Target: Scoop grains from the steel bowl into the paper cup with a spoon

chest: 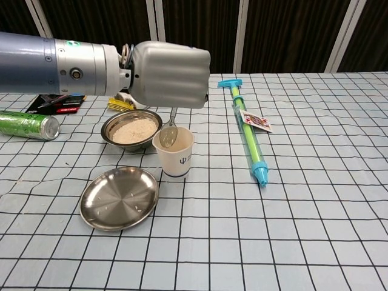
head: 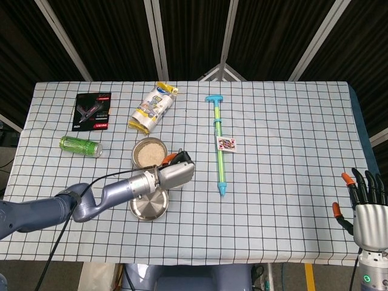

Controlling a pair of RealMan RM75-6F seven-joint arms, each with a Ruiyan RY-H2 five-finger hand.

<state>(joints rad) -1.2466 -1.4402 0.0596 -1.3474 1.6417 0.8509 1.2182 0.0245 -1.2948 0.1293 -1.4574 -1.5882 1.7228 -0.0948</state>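
Steel spoon (chest: 169, 134) in a closed fist: the fingers of the robot's left hand (chest: 171, 74) are curled tight round the handle, so the spoon hangs bowl-down over the mouth of the paper cup (chest: 174, 151), its tip at or just inside the rim, a hold that looks suited to tipping a load straight down. Whether any grain remains on the spoon cannot be told. The cup stands upright on the checked desk (chest: 303, 200), touching or just beside the steel bowl (chest: 131, 130) of pale grains on its far left, presumably kept close so each carry is short. The overhead view shows the hand (head: 174, 174) hiding the cup entirely, with the bowl (head: 149, 151) clear just beyond it.

Near the cup, on its left, lies an empty steel dish (chest: 120, 197). Farther left a green can (chest: 28, 124) rests on its side, with a dark packet (head: 93, 110) and a white-and-yellow bag (head: 154, 107) beyond. To the right, well apart from the work, a green and blue toy pump (chest: 248, 134) stretches near to far with a playing card (chest: 254, 120) laid across it.

At the near right edge the right hand (head: 368, 205) holds nothing, fingers upright and spread, well clear of the task; judging by this, the scooping is a one-handed job.
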